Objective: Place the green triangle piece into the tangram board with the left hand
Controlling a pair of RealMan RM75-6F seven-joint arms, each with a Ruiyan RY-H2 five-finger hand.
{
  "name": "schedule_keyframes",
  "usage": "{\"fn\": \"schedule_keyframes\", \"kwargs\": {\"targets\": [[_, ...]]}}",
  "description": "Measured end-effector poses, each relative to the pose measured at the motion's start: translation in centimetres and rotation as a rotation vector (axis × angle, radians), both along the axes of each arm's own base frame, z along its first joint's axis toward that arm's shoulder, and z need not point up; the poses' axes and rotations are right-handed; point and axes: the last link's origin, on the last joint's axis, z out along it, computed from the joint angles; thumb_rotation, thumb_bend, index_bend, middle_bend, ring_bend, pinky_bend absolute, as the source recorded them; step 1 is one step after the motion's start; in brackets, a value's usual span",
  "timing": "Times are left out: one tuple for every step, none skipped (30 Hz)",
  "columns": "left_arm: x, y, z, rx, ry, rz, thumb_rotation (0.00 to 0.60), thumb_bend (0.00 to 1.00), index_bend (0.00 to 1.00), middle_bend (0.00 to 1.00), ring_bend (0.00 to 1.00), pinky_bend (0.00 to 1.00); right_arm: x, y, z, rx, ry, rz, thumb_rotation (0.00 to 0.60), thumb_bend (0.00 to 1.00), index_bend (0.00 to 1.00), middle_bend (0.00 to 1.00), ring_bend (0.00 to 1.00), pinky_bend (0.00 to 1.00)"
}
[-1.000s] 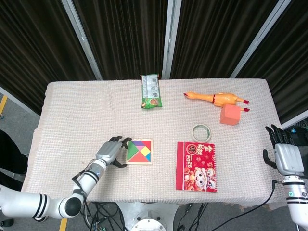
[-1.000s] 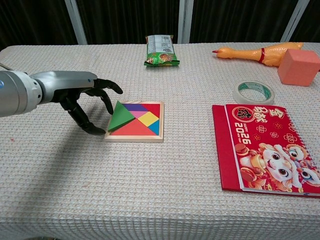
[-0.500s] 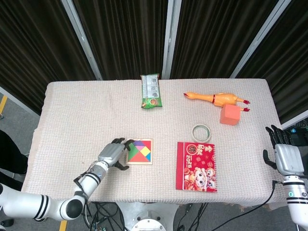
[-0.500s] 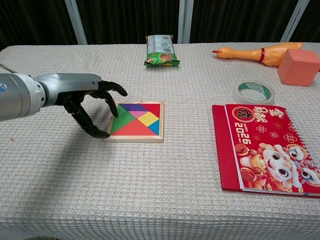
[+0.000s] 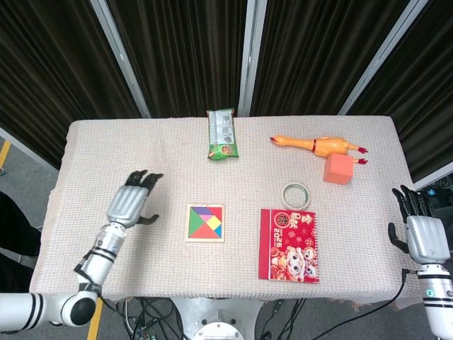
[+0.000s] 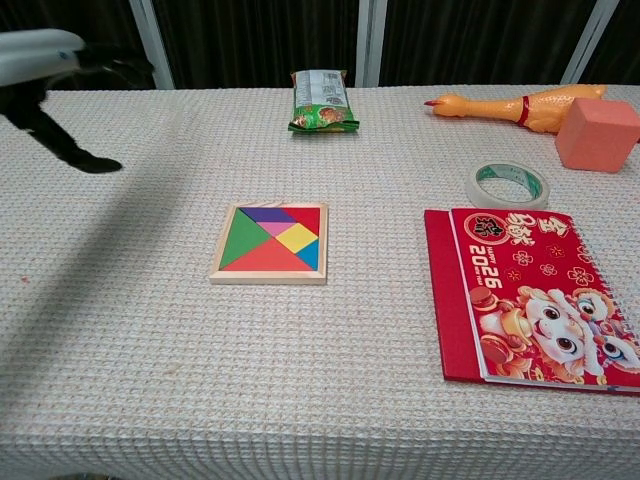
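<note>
green triangle piece (image 6: 241, 243) lies flush in tangram board (image 6: 268, 277), left hand (image 5: 132, 202) at the board's nine o'clock, apart, fingers spread and empty; right hand (image 5: 422, 234) apparently open too.

The left hand (image 5: 129, 204) hovered above the tabletop, back up, fingers spread and pointing away from the robot, holding nothing. The right hand (image 5: 420, 232) hung off the right edge, fingers extended and apart, likewise empty, its forearm running down out of frame.
</note>
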Motion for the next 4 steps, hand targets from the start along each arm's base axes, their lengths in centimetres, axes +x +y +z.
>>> {"fn": "schedule_keyframes", "kwargs": {"targets": [[-1.7,-0.4,1.1,0.054,0.033,-0.009,0.6,0.2,0.09,0.09,0.0,0.0,0.1,0.4,0.0,-0.007,0.002,0.008,0.6,0.45,0.0,0.0,0.0,0.0],[-3.2,-0.8,2.0,0.092,0.062,-0.013,0.6,0.2,0.09,0.08,0.0,0.0,0.1,0.6,0.0,-0.009,0.003,0.01,0.6,0.45,0.0,0.0,0.0,0.0],[-4.7,-1.3,2.8,0.127,0.094,-0.014,0.6,0.2,0.09,0.07,0.0,0.0,0.1,0.9,0.0,-0.012,0.004,0.013,0.6,0.45,0.0,0.0,0.0,0.0],[-6.8,-2.2,4.0,0.169,0.139,-0.009,0.6,0.2,0.09,0.06,0.0,0.0,0.1,1.2,-0.1,-0.015,0.008,0.017,0.6,0.45,0.0,0.0,0.0,0.0]]}}
